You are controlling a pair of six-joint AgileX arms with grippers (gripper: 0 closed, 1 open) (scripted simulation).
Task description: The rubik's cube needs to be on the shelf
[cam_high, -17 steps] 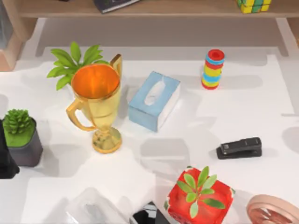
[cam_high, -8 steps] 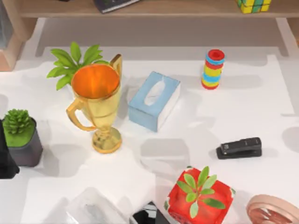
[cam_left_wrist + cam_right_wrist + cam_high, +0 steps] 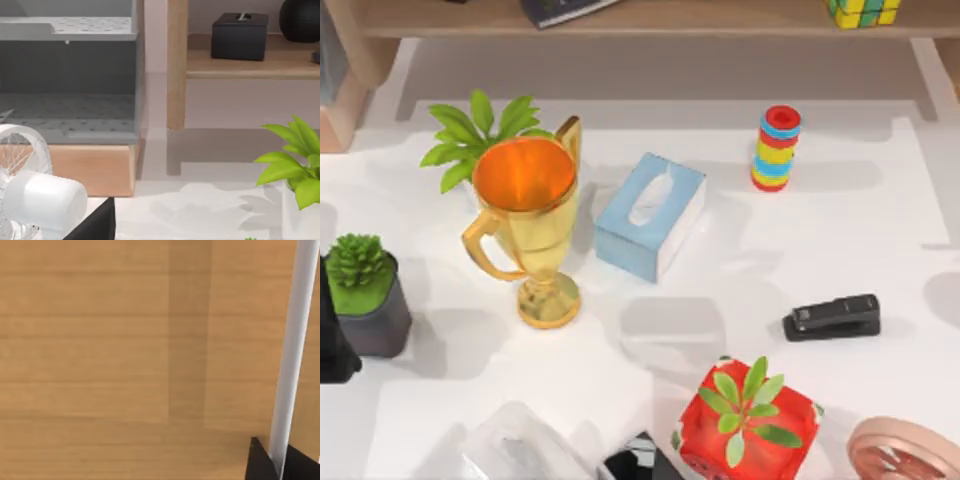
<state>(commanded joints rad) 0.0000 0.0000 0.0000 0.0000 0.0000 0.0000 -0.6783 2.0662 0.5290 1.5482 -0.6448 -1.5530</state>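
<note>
- One rubik's cube (image 3: 863, 11) sits on the shelf (image 3: 720, 18), at the right end of the board along the top view's upper edge; I see green and yellow tiles.
- One dark book-like thing (image 3: 565, 9) lies on the same board, left of the middle, well apart from the cube.
- On the white table (image 3: 880, 230) I count one gold trophy (image 3: 527, 225), standing upright, with one leafy green plant (image 3: 478, 135) just behind it.
- One light-blue tissue box (image 3: 651, 215) lies beside the trophy, on its right.
- One stack of red, blue and yellow rings (image 3: 777, 148) stands upright, right of the tissue box, near the shelf.
- One black stapler (image 3: 832, 317) lies toward the table's right side.
- One red box topped with green leaves (image 3: 747, 417) is at the lower edge, and one pink ring-shaped thing (image 3: 905, 450) is at the lower right corner.
- One small succulent in a dark pot (image 3: 367, 295) stands at the left edge.
- My left wrist view looks at one white fan (image 3: 30, 190), one wooden upright, and one black box (image 3: 239, 36) on a wooden board.
- My right wrist view faces light-brown wood close up.
- For both of my grippers, I cannot tell whether the fingers are spread or pressed together.
</note>
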